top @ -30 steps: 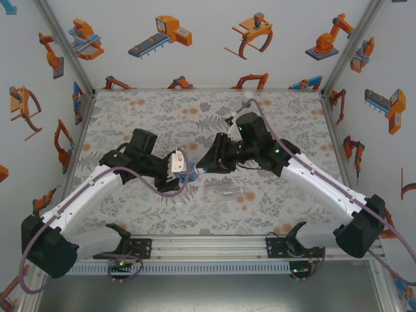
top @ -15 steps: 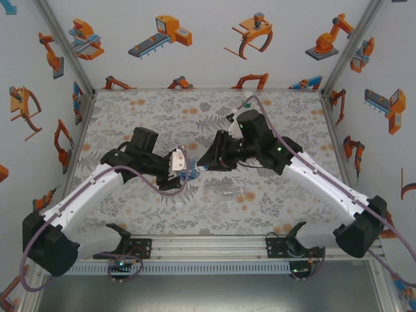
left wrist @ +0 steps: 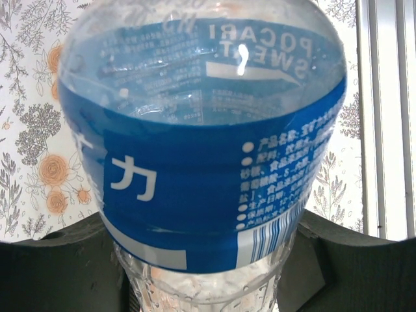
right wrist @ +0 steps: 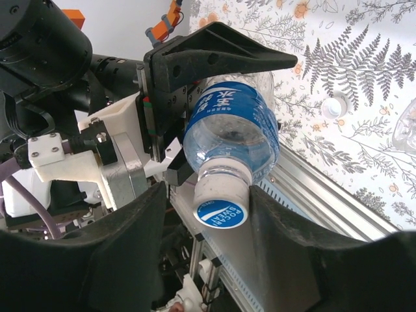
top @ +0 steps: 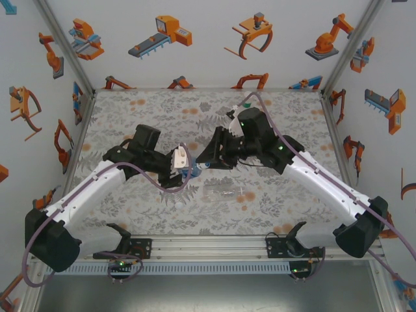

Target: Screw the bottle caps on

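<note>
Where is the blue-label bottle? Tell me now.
Top view, mid-table: the blue-label bottle lies clamped in the left gripper, its cap pointing right between the fingers of the right gripper.

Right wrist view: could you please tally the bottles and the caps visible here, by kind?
Bottles: 2, the blue-labelled Pocari Sweat bottle and a clear bottle cut off at the right edge.
Caps: 2, the printed cap on the Pocari Sweat bottle's neck and a loose white cap on the mat.
Total: 4.
</note>
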Controlling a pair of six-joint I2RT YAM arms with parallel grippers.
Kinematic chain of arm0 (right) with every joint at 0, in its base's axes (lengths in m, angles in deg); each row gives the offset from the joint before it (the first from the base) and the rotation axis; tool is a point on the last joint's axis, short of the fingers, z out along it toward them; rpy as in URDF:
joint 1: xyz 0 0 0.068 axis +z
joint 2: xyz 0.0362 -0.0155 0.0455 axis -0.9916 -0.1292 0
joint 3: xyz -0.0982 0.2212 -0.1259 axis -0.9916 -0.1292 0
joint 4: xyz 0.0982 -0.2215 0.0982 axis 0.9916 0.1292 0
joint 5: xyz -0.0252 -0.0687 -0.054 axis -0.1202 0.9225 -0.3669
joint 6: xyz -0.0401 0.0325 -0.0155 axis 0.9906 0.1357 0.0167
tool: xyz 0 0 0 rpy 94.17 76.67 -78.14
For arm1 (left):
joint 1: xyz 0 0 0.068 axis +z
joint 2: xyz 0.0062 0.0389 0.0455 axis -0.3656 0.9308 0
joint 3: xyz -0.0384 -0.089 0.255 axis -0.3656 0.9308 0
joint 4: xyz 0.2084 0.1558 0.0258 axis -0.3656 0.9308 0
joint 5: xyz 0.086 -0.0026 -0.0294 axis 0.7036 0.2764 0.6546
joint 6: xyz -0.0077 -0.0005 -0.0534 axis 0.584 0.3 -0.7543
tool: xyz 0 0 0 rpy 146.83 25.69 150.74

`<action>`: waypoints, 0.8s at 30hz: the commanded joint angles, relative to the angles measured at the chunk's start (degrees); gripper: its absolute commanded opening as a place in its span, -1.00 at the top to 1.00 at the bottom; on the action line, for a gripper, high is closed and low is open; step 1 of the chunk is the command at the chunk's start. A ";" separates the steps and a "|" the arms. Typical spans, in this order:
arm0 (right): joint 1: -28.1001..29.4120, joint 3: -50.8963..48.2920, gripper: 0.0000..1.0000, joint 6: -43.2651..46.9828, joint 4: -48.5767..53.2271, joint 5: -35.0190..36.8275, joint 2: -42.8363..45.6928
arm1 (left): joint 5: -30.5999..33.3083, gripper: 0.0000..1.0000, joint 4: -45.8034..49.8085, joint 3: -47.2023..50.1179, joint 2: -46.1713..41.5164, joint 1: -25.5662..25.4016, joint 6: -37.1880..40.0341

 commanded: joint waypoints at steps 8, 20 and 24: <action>-0.55 4.16 -0.29 3.54 3.25 1.59 -0.44 | -2.36 1.00 0.34 -2.05 0.47 -0.52 -0.42; -5.93 10.57 -0.32 16.85 13.10 7.20 0.81 | -2.59 1.00 0.42 -2.13 0.53 -0.47 -0.51; -6.99 10.00 -0.24 38.71 7.15 2.12 3.75 | -2.77 1.00 0.55 -2.18 0.45 -0.52 -0.33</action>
